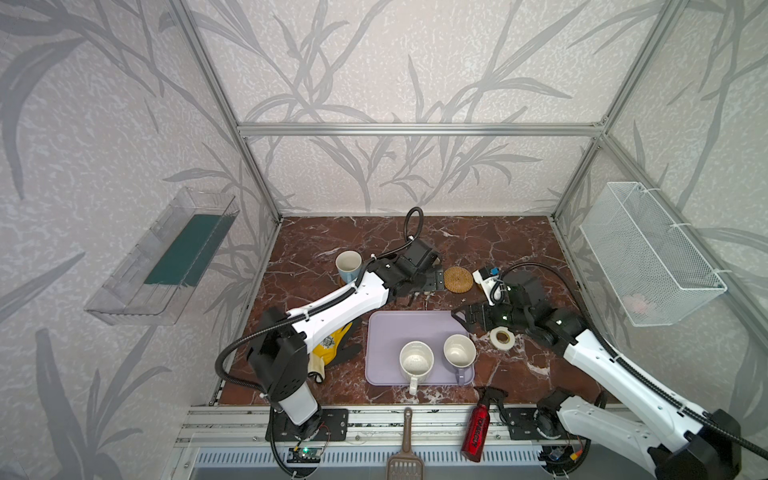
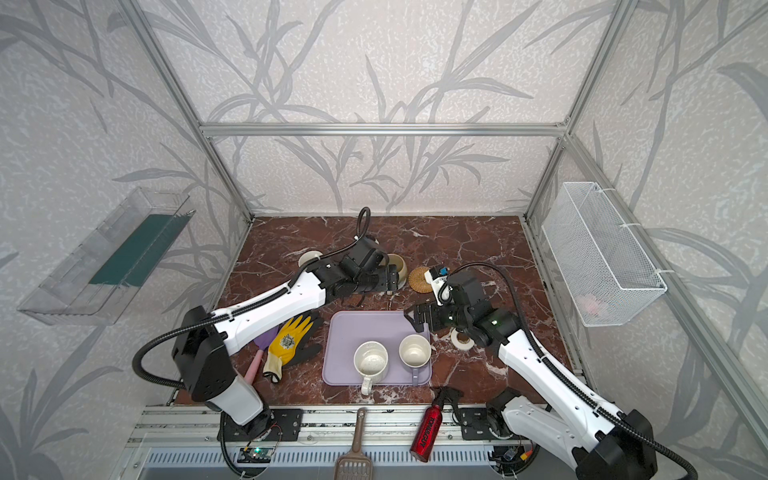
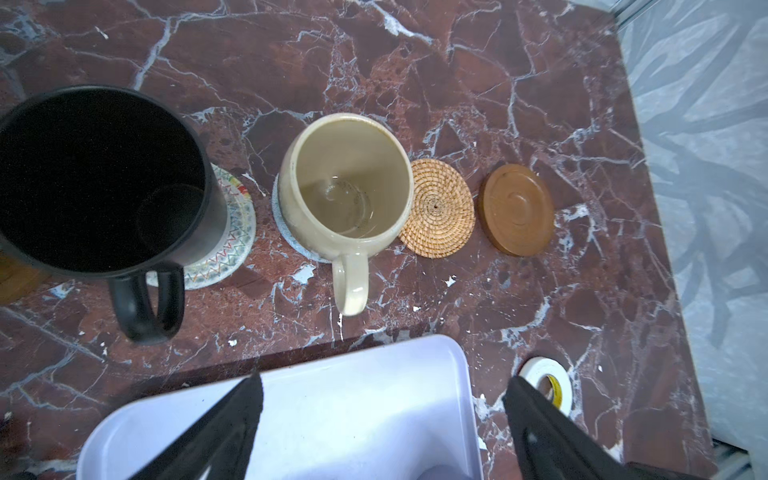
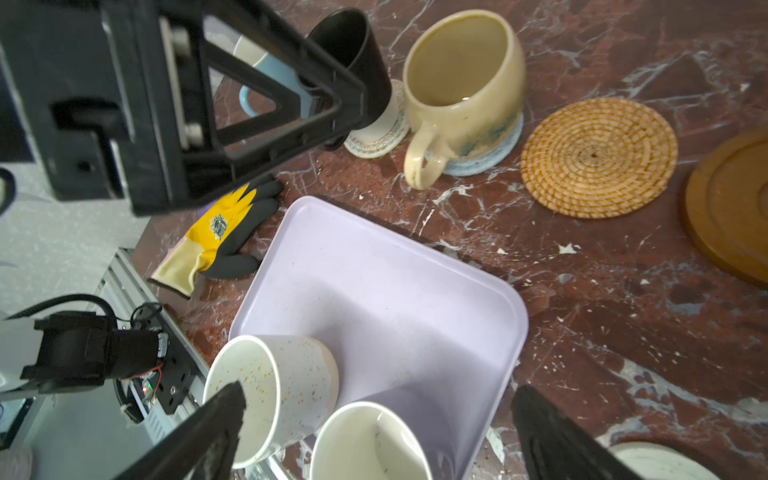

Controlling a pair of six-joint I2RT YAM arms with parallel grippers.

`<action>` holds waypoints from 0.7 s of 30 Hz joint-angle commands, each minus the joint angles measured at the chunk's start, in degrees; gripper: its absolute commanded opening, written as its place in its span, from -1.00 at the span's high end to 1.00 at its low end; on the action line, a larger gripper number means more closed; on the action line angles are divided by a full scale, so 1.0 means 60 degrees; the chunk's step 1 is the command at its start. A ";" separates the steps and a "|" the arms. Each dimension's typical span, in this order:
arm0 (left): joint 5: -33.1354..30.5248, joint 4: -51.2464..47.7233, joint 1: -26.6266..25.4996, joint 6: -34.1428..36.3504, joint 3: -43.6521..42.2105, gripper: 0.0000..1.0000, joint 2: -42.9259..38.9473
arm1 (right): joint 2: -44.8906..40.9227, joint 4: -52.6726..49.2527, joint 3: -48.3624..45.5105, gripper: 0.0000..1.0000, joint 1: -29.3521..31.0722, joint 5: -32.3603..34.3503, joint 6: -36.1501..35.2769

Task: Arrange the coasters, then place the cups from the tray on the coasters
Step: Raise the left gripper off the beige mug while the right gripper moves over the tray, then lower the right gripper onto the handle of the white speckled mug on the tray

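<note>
- The left gripper point(image 3: 384, 386) is seen with its jaws spread wide and nothing between them; in both top views it hangs just beyond the far edge of the tray point(image 1: 386, 332), clear of the cups.
- The right gripper point(image 4: 378, 399) is likewise held wide and empty, at the tray's far right corner.
- Two cups are left on the tray, side by side in its near half: the speckled white cup point(image 1: 416, 361) and, to its right, the lavender-grey cup point(image 1: 459, 351).
- Beyond the tray's far edge a row is laid out.
- The cream-yellow cup point(image 3: 345, 183) is set upright on the grey-blue woven coaster point(image 4: 490, 158), its handle turned toward the tray.
- The black cup point(image 3: 99, 178) is set on the cream woven coaster point(image 3: 237, 232), further toward the tray's left side.
- The light blue cup point(image 1: 348, 266) is found past the tray's far left corner; what lies under it cannot be told.
- The rattan coaster point(image 3: 438, 208) and an amber-brown coaster point(image 3: 517, 210) lie bare, past the tray's far right corner.
- A white tape roll point(image 1: 502, 337) lies just beside the tray's right edge.
- A yellow-and-black glove point(image 2: 286, 340) lies left of the tray.
</note>
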 commanded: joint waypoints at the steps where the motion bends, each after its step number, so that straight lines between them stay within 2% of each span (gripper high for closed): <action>1: 0.0258 0.0097 0.0121 0.0277 -0.0283 -0.96 -0.0726 | -0.0034 -0.1016 0.0809 -0.98 0.1050 0.1535 -0.0150; 7: 0.0424 -0.0590 0.0332 0.0435 -0.1046 -0.95 -0.2152 | 0.0540 -0.1714 0.1567 -0.99 0.3144 0.3345 0.0010; 13: 0.0794 -0.0843 0.0666 0.1039 -0.2314 -0.92 -0.4225 | 0.0932 -0.1376 0.1487 -0.94 0.5039 0.4300 0.0798; 21: 0.1632 -0.1955 0.0869 0.0633 -0.3162 -0.90 -0.5549 | 0.2021 -0.0557 0.0945 -0.90 0.7207 0.5234 0.2178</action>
